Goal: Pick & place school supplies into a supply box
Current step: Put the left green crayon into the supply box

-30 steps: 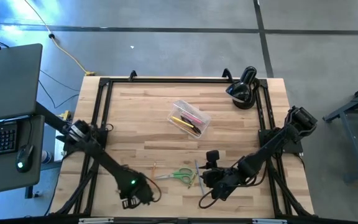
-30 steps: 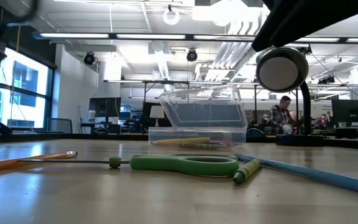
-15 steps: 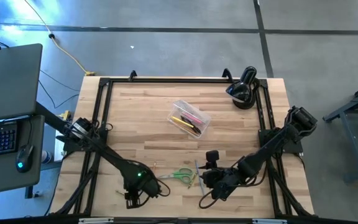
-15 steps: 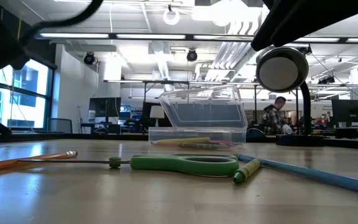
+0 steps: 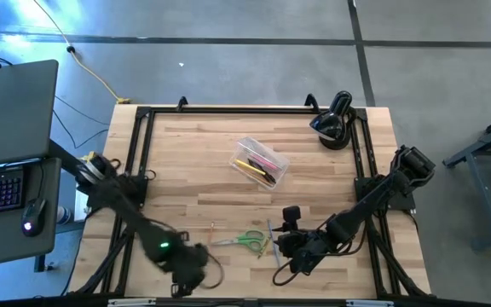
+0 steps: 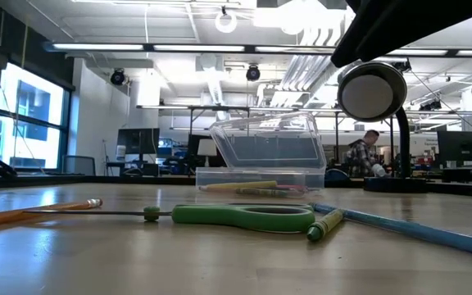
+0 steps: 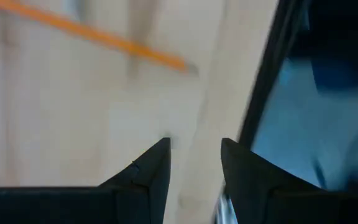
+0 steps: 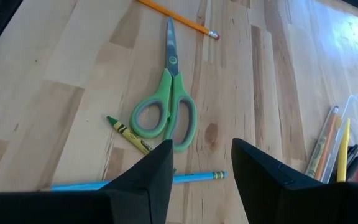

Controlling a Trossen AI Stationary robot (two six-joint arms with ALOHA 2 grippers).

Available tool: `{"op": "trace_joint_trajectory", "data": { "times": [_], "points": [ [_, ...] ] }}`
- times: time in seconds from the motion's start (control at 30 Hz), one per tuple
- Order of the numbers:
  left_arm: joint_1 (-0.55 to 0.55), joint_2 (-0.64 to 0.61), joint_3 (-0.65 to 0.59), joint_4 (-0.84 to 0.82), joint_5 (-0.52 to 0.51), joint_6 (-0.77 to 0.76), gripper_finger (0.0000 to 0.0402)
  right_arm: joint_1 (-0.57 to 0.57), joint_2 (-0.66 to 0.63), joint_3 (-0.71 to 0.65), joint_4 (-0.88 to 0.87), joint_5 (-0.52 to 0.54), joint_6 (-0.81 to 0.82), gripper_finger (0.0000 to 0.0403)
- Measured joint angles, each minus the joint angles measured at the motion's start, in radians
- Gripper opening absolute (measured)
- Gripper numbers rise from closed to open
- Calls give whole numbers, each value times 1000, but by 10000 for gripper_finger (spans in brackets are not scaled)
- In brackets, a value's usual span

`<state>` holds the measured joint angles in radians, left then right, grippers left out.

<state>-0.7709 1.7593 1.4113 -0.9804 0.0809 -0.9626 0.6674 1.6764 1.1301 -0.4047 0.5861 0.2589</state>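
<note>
Green scissors (image 8: 166,112) lie flat near the tabletop's (image 5: 194,183) front edge, beside an orange pencil (image 8: 178,19), green crayon (image 8: 129,134) and blue pencil (image 8: 138,180); supply box (image 5: 260,162) sits farther back. Pencils and crayon are light, stiff, thin, roll-prone: pinch mid-shaft. Right gripper (image 8: 201,165) hovers above them with fingers spread, empty; left gripper (image 7: 194,163) at the front-left edge, fingers apart, empty.

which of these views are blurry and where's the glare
Left wrist view: motion-smeared; the orange pencil streaks across the wood. High view: the left arm is smeared near the table's front edge. Right wrist view: sharp on the scissors, with glare on the wood beyond the supply box. Low view: sharp, bright ceiling lights.
</note>
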Motion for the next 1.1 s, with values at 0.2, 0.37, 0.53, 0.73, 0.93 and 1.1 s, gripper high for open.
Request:
{"op": "trace_joint_trajectory", "data": {
  "times": [0.2, 0.37, 0.53, 0.73, 0.93, 1.1],
  "points": [
    [-249, -107, -30, -27, -674, -198, 174, 1, 0, 0, 1, 0, -11, 142],
    [-385, -107, -116, -32, -825, -439, 175, 0, 0, 0, 8, 0, -41, 142],
    [-371, -91, -198, -22, -670, -578, 175, 0, 0, 0, 14, 1, -36, 142],
    [-349, -88, -274, 19, -537, -467, 175, 0, 0, 0, 23, 2, -34, 142],
    [-348, -89, -365, 256, -515, -377, 175, 0, 0, 0, 24, 4, -35, 142],
    [-348, -89, -410, 314, -457, -376, 175, 0, 0, 0, 26, 7, -34, 142]
  ]
}}
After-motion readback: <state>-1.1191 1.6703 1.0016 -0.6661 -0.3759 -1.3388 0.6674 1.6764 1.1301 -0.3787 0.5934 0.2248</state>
